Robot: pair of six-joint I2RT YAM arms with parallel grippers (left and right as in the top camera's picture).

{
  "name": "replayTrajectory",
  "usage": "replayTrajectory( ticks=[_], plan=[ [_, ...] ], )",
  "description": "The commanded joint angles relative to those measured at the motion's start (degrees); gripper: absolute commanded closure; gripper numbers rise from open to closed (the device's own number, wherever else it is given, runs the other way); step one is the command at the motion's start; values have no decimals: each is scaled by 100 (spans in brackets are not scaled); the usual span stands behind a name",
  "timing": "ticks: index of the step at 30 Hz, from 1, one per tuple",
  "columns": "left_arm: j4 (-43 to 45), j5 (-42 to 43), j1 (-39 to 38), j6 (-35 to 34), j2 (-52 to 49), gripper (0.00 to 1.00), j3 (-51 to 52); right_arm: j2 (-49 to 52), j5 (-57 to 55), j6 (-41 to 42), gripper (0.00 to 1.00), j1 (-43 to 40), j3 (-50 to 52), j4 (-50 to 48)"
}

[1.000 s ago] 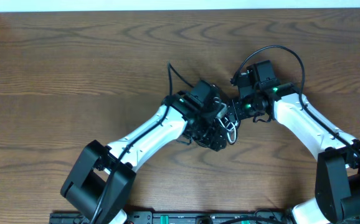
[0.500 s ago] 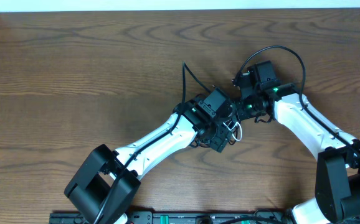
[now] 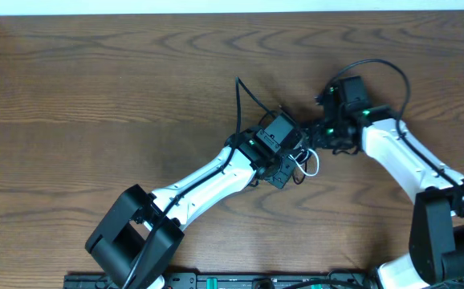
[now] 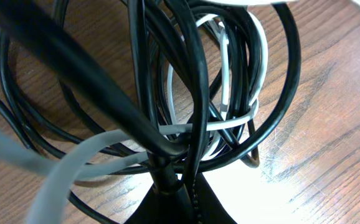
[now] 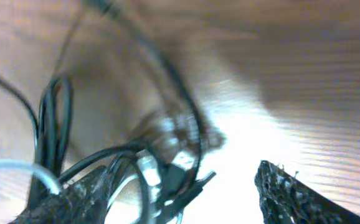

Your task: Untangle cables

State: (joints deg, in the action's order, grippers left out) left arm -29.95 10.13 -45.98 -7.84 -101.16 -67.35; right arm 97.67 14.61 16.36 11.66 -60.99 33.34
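overhead: left gripper (image 3: 290,172) and right gripper (image 3: 320,143) crowd the tangle mid-counter (image 3: 95,80); the white cord (image 3: 312,164) loops out between them.
left wrist: left gripper looks clenched on black cord (image 4: 195,93) strands; white threads through the coils (several crossings, ends hidden).
right wrist: blurred; right gripper released, fingers (image 5: 292,193) part open, cables low between them.
step: left should anchor while right pinches only the white loop; draw slowly, stop if coils cinch.
room: bare wood left and toward the far edge; arms nearly touching, so pull outward.
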Motion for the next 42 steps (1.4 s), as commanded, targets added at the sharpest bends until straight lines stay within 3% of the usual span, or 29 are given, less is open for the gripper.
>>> replayTrajectory(
  ticks=[1,9,15,22,28,30,32,33,39,42],
  plan=[
    [7,-74,-33,33,24,92,-42,15,562,284,27,-343,-7,-79],
    [39,232,131,-37,1185,93,-411,15,2404,-1043,25,-435,-7,-17],
    [160,387,363,-254,2024,93,-431,15,2177,-1432,23,-249,-7,173],
    [367,592,428,-254,2286,92,-431,15,1919,-1440,17,-26,-7,70],
    [546,590,431,-254,2284,92,-431,15,2507,-1502,22,286,-7,37],
    [588,592,431,-256,2284,93,-431,15,2651,-1523,36,348,-7,-33],
    [629,592,431,-254,2288,93,-431,15,2564,-1517,89,361,-7,-205],
    [638,588,431,-251,2304,93,-431,17,2404,-1464,99,358,-7,-297],
    [378,568,774,-251,2452,93,-431,15,20,308,99,177,-7,-304],
    [-66,568,1198,-251,2479,93,-431,2,-278,463,99,-116,-7,-251]
  ],
)
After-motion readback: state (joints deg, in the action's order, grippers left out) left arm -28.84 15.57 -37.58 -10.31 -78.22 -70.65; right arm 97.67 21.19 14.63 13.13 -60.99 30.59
